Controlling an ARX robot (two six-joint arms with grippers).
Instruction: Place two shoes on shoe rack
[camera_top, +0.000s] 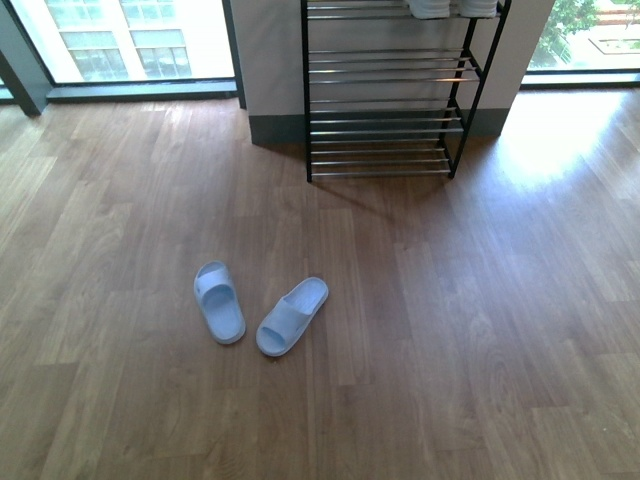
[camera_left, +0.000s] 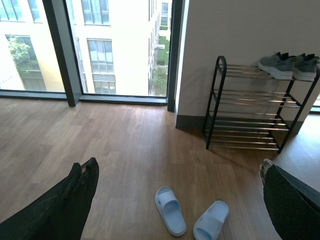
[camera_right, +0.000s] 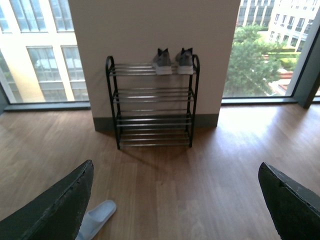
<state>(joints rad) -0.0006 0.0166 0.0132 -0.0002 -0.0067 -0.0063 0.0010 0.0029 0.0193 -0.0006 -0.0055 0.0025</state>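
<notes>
Slides, two pale blue ones, lie on the wooden floor in front of the robot, well apart from the shoe rack. The left slide and the right slide sit just beside each other without touching. They are splayed in a V, with the ends nearer the robot closest together.

Neither arm shows in the front view. Each wrist view looks down across the floor toward the rack from a raised position. The left gripper has its two dark fingers spread wide at the picture's edges, with only floor and the slides seen between them; it grasps nothing. The right gripper is likewise released, its fingers far apart and empty, with one slide showing beside a finger.

The rack stands against a pale wall between tall windows. A pair of grey sneakers with white soles sits on its top tier, side by side toward the right end. The lower tiers hold bare chrome bars. Any marking on the sneakers is too small to read.
</notes>
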